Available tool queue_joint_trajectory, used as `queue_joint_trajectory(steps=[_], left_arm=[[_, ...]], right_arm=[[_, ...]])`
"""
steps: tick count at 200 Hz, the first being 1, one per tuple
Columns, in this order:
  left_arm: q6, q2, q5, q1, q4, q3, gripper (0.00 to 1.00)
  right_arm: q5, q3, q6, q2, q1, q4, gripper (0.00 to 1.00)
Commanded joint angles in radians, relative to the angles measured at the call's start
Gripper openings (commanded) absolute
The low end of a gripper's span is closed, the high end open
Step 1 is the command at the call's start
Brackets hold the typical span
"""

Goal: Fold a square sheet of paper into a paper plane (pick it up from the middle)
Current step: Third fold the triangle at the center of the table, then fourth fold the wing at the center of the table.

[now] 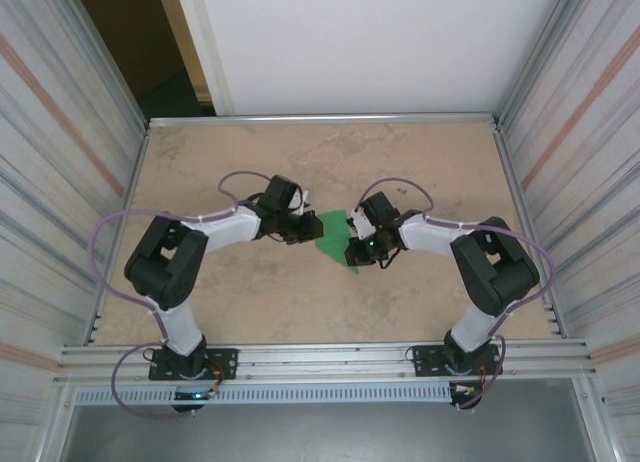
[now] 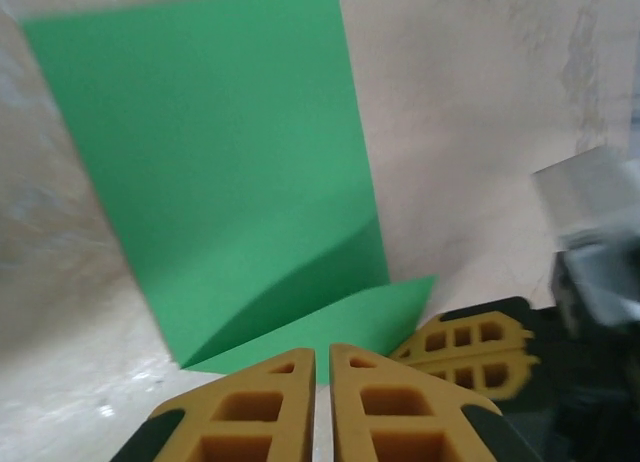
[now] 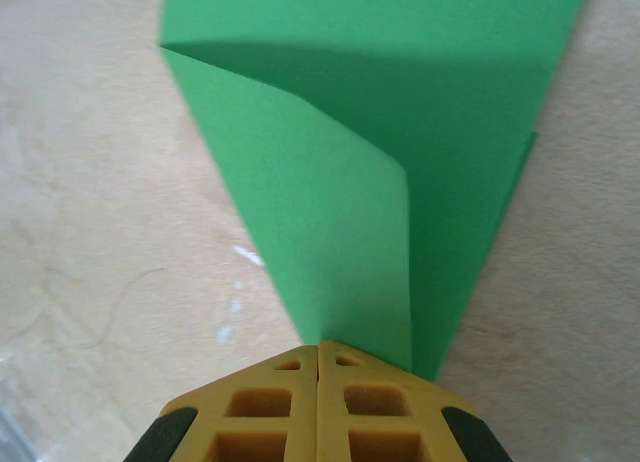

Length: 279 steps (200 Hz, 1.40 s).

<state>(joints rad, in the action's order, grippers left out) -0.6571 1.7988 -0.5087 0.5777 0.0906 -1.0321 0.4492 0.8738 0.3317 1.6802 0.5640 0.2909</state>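
square sheet of paper (image 1: 330,240) part-folded btw 2 grippers: soft crease at risk

**Where things are:** The sheet lies on the counter (image 1: 250,292), directly btw the two grippers and touching at least the R one.
- **L gripper (image 2: 315,367):** jaws are slightly open, w/ the tips at the edge of a turned-over flap (image 2: 330,327). It doesn't pinch the paper, but can't tell if it meets it or just hovers above it.
- **R gripper (image 3: 318,357):** jaws are closed, and the flap's narrow end runs right into its tips, so I judge it's gripping the sheet there. Ahead of those tips the flap bows up, rounded, not pressed flat.
- **Spacing:** R gripper's fingers (image 2: 470,347) sit just right of L gripper's tips, v. close.

**What could go wrong (my judgement):**
- The flap springs back if R gripper lets go before the bend is pressed, because the crease is only a curve.
- The paper tears or crumples if the grippers draw apart w/ both holding, since it's thin.
- The sheet skids on the smooth counter under a push, giving a crooked fold and lopsided wings.
- The grippers knock each other, as the tips are nearly side by side.

**Count:** 1 sheet, 1 flap turned over, 2 grippers, 2 arms, 1 counter. It's far from a paper plane so far.
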Motion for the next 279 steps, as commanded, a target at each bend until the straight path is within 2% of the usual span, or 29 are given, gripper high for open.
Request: queue_joint_trajectory(steps=[1, 38, 100, 192, 223, 279], left_arm=[[-0.042, 0.044, -0.032, 0.013, -0.054, -0.012, 0.11], [-0.051, 0.088, -0.044, 0.037, -0.064, -0.021, 0.08], [-0.057, 0.096, -0.038, 0.044, -0.074, 0.005, 0.08], [-0.049, 0.173, 0.039, 0.044, 0.061, -0.050, 0.06], [-0.059, 0.183, 0.094, 0.044, 0.142, -0.056, 0.05], [-0.054, 0.174, 0.086, 0.038, 0.143, -0.058, 0.05]], right_arm=[[0.052, 0.022, 0.091, -0.042, 0.002, -0.033, 0.01], [-0.019, 0.024, 0.223, -0.018, 0.044, -0.081, 0.00], [-0.089, 0.063, 0.258, 0.071, 0.059, -0.060, 0.00], [-0.048, 0.048, 0.267, 0.108, 0.042, -0.061, 0.00], [-0.018, -0.031, 0.249, 0.042, 0.025, -0.071, 0.00], [0.050, -0.276, 0.225, -0.181, -0.046, -0.101, 0.01]])
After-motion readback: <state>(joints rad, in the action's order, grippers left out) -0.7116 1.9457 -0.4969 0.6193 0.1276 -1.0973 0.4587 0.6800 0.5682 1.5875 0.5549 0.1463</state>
